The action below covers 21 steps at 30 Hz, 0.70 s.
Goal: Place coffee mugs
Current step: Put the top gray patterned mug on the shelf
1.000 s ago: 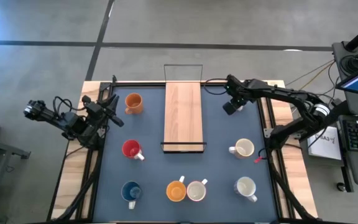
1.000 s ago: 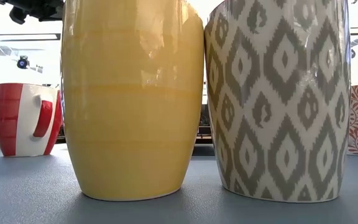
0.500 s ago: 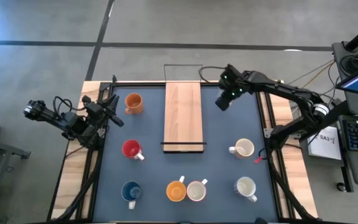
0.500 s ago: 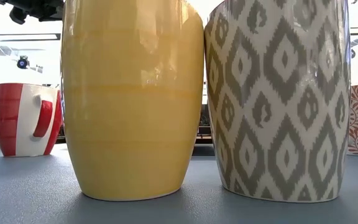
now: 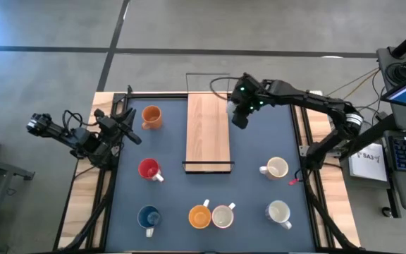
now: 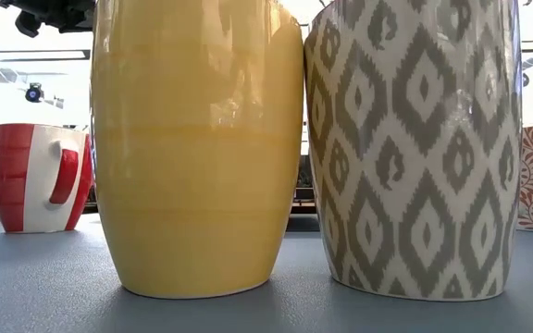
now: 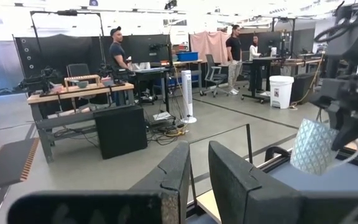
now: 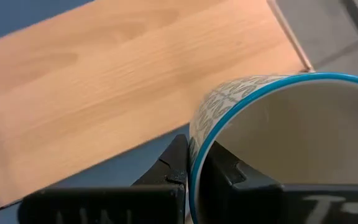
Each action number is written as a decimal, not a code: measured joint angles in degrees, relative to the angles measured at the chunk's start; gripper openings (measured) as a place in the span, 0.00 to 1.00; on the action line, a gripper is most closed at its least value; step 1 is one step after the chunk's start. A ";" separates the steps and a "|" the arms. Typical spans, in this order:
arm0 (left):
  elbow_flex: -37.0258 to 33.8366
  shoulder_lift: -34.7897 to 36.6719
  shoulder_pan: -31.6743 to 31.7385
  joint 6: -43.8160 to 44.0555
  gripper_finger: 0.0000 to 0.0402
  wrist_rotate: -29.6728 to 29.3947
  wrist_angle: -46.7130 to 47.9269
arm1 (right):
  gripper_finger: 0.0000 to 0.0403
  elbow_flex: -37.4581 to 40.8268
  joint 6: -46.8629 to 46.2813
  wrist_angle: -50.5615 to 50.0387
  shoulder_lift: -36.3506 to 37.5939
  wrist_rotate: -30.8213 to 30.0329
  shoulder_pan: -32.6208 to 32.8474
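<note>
Mug (image 8: 272, 137) with the blue rim hangs pinched by its wall in the right gripper (image 5: 239, 113), just beside the wooden board (image 5: 208, 130), which lies to its left. Left gripper (image 5: 118, 127) waits far off; its fingers are slightly open.

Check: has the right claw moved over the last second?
Yes. The right claw, shut on a patterned mug, has travelled leftward in the high view toward the wooden board.

Blue table (image 5: 249, 155): wooden board (image 5: 208, 130), seven mugs (image 5: 276, 168) on it.
</note>
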<state>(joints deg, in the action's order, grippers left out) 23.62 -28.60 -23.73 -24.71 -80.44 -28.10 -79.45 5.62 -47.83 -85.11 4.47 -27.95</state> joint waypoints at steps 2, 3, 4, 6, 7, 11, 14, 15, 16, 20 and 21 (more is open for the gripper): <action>-0.03 0.00 0.00 0.19 0.11 0.00 -0.01 | 0.03 -1.18 0.46 0.13 -2.26 -0.30 0.45; -0.03 0.03 0.00 0.26 0.11 0.00 -0.02 | 0.03 -1.76 0.75 0.15 -3.34 -0.27 0.45; -0.03 0.07 0.00 0.26 0.11 0.00 -0.02 | 0.03 -2.44 1.05 0.08 -4.50 -0.18 0.43; -0.03 0.09 0.00 0.26 0.11 0.00 -0.02 | 0.03 -3.65 1.90 0.15 -6.64 -0.51 0.34; -0.03 0.11 0.00 0.26 0.11 0.00 -0.02 | 0.03 -4.22 2.79 0.08 -7.64 -0.60 0.30; -0.03 0.07 0.00 0.26 0.11 0.00 -0.07 | 0.03 -6.33 6.56 0.13 -11.18 -0.43 0.34; -0.03 0.07 0.00 0.27 0.11 0.00 -0.07 | 0.03 -7.61 8.78 0.11 -13.50 -0.39 0.38; -0.03 0.07 0.00 0.37 0.11 0.00 -0.07 | 0.03 -7.85 9.10 0.15 -14.08 -0.40 0.35; -0.03 0.07 0.00 0.39 0.11 0.00 -0.07 | 0.03 -8.20 9.63 -0.11 -14.61 -0.46 0.34; -0.03 0.07 0.00 0.39 0.11 0.00 -0.07 | 0.04 -9.09 12.58 -0.19 -15.16 -0.78 0.31; -0.03 0.07 0.00 0.39 0.11 0.00 -0.07 | 0.04 -9.19 13.21 -0.16 -15.16 -0.73 0.32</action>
<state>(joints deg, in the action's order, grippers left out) 23.59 -28.53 -23.73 -24.32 -80.44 -28.16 -88.64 18.84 -47.99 -100.27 3.74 -27.63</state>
